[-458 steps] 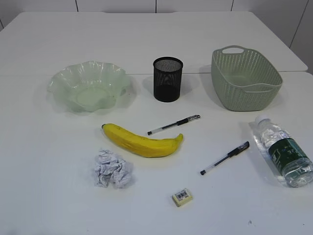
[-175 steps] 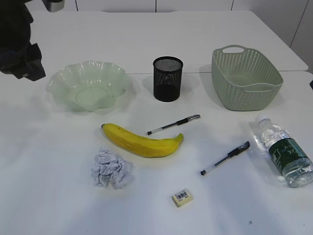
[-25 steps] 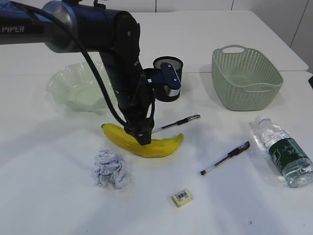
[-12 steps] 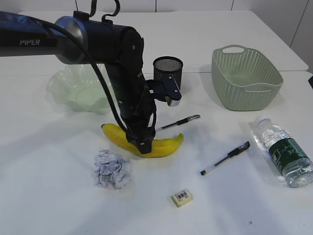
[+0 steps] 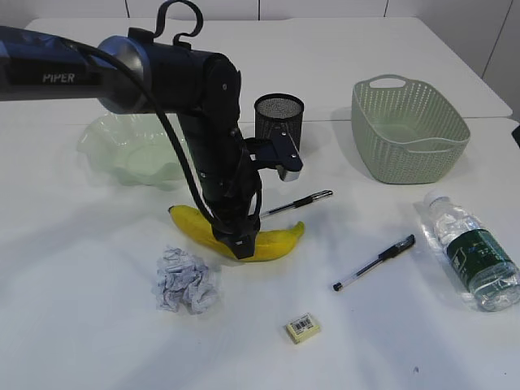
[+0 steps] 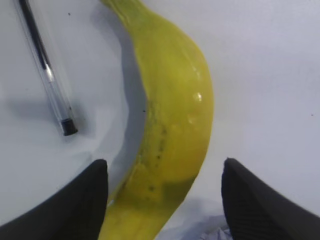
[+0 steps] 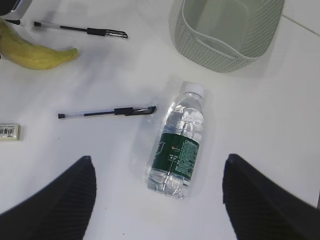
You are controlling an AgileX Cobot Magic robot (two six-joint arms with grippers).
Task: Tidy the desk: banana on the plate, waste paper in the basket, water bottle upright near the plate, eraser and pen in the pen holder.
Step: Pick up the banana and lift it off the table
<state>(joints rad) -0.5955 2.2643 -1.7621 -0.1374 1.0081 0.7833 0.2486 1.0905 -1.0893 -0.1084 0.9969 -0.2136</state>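
Nearest the camera in the exterior view, the eraser (image 5: 302, 327) lies flat on the white counter (image 5: 97, 341), with the waste paper (image 5: 187, 280) to its left and a little further back. Beyond them lies the banana (image 5: 272, 240), curved, on its side. The left claw (image 5: 238, 246) reaches down onto the banana's middle; in the left wrist view its two dark fingers (image 6: 75, 200) stand spread, one on each side of the fruit (image 6: 172, 130), and neither is seen pressing on the peel. Just beside the banana there lies a clear pen (image 6: 46, 75), the same pen (image 5: 294, 203) that sits behind the banana in the exterior view. A second pen (image 5: 374, 262) lies to the right, well apart from the left claw, and the water bottle (image 5: 473, 252) lies on its side near the right edge. The right wrist view looks down on that bottle (image 7: 179, 142) from above, with the right claw (image 7: 157, 200) spread wide and holding nothing; only its finger ends show at the bottom corners. Further back stand the plate (image 5: 122, 150), partly hidden by the left arm, then the pen holder (image 5: 279, 114) upright, and the basket (image 5: 410, 130) to the far right.
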